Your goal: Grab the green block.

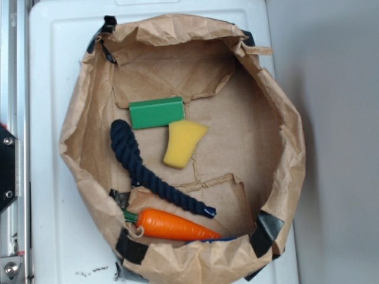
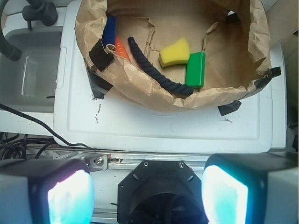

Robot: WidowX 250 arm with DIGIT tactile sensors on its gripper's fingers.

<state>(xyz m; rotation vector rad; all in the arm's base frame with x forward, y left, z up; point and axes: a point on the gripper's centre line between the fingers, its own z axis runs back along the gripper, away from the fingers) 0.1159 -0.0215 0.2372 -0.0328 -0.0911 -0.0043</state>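
Here the approach step had not begun: your gripper hung well back from the paper bowl, jaws spread wide and holding nothing. The block lay flat on the bowl's floor, its lower edge touching the sponge, with the rope just beside it. Your next move called for clearing the crumpled rim, then closing on the block alone.
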